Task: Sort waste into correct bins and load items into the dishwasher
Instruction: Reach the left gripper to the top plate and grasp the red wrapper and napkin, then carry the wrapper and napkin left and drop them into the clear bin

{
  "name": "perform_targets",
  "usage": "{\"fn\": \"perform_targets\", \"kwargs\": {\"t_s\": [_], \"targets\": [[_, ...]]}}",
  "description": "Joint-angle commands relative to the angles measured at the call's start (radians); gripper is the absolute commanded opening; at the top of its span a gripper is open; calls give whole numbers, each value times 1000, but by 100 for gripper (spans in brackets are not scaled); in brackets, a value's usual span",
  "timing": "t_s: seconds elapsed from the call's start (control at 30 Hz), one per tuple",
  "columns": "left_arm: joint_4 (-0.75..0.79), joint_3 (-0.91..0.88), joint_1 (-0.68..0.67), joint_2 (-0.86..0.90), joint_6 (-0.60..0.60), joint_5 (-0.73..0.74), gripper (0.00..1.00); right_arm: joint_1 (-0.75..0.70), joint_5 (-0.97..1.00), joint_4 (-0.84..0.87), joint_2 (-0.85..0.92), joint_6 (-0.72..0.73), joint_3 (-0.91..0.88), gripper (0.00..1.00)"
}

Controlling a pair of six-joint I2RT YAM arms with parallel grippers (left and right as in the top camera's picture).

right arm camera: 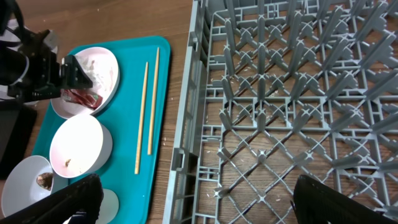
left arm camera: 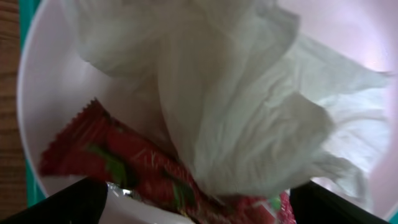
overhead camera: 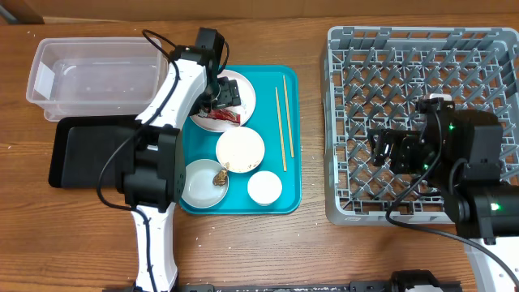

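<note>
Overhead, my left gripper (overhead camera: 220,97) sits over the white plate (overhead camera: 247,88); my right gripper (overhead camera: 379,151) hangs over the dish rack (overhead camera: 357,49). Left wrist: my fingers (left arm camera: 56,205) stand apart, the crumpled tissue (left arm camera: 236,99) between them and the red wrapper (left arm camera: 118,162) beneath it. Right wrist: my fingers (right arm camera: 74,202) stand apart above the rack.

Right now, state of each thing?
tub: empty
black tray: empty
rack: no dishes
plate: holds tissue, wrapper
chopsticks: flat on teal tray
middle bowl: upright, crumbs
front bowl: upright, brown scrap
cup: upright, empty
left tool: open, over tissue
right tool: open, over rack
</note>
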Motion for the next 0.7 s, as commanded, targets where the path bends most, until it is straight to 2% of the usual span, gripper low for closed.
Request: {"fn": "perform_targets", "kwargs": {"t_s": [0.0, 0.03, 0.07, 0.1, 0.13, 0.17, 0.3, 0.37, 0.53, 0.67], "targets": [[1, 17, -2, 50, -19, -21, 89, 5, -8, -1, 23, 3, 28, 100], [3, 17, -3, 63, -13, -23, 83, 5, -8, -4, 31, 3, 28, 100], [5, 17, -3, 69, -3, -24, 72, 5, -8, -8, 42, 3, 28, 100], [10, 17, -4, 78, 11, -24, 49, 5, -8, -10, 50, 3, 28, 100], [13, 17, -4, 83, 13, -25, 17, 5, -8, -13, 62, 3, 28, 100], [13, 17, -4, 84, 12, -25, 4, 5, -8, -15, 68, 3, 28, 100], [16, 33, -5, 81, 40, -16, 4, 5, -8, -19, 75, 3, 28, 100], [-57, 99, -5, 74, 50, -4, 4, 5, -8, -19, 75, 3, 28, 100], [-383, 504, 11, 69, 59, 6, 4, 5, -8, -18, 75, 3, 28, 100], [-537, 803, 71, 69, 60, 5, 4, 5, -8, -18, 75, 3, 28, 100]]}}
